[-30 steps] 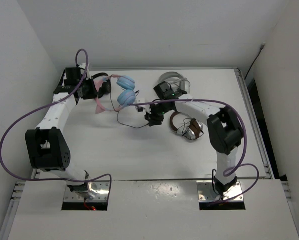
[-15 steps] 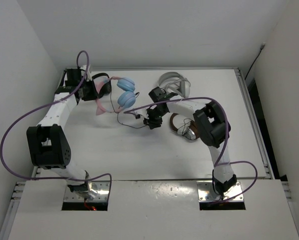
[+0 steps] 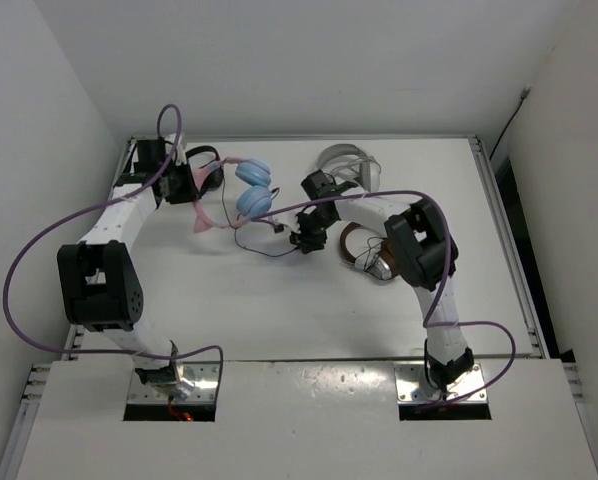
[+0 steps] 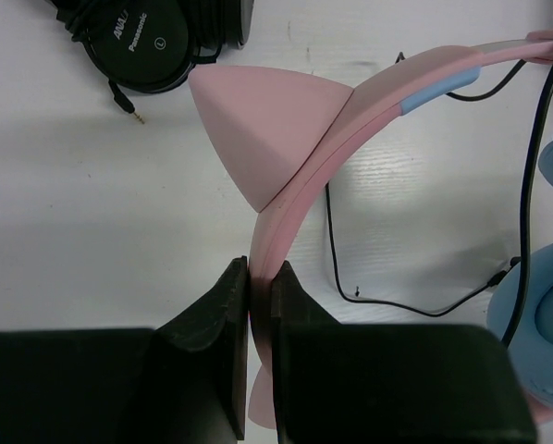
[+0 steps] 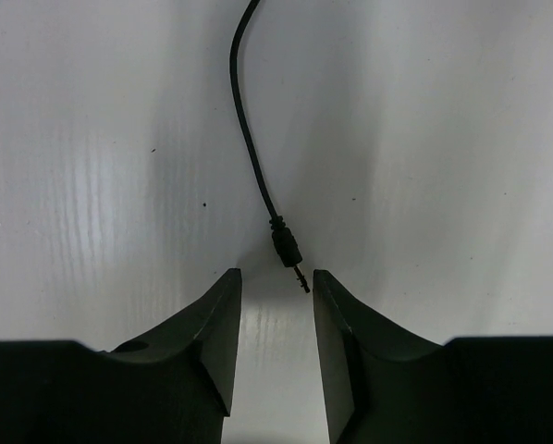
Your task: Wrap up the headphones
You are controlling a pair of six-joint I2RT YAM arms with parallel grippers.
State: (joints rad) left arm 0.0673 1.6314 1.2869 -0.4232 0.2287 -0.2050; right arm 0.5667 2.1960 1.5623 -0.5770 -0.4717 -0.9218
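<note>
The headphones [image 3: 254, 190] have light-blue ear cups and lie at the back of the table, left of centre. My left gripper [image 4: 261, 277] is shut on their pink headband [image 4: 350, 120], just below a pink cat ear [image 4: 258, 120]; in the top view this gripper [image 3: 186, 186] is left of the cups. The thin black cable [image 3: 251, 244] trails over the table toward my right gripper [image 3: 301, 238]. That gripper [image 5: 275, 277] is open, low over the table. The cable's jack plug [image 5: 288, 250] lies just ahead of its fingertips and touches neither finger.
A small black pair of headphones [image 4: 156, 37] lies just behind the pink headband, also in the top view [image 3: 207, 165]. A brown pair with a cable [image 3: 369, 250] lies right of my right gripper. A grey-white pair of headphones sits at the back, just right of centre.
My right arm's elbow has swung to the left and its gripper has shifted slightly left near the cable end. My left gripper and the headband have shifted slightly.
</note>
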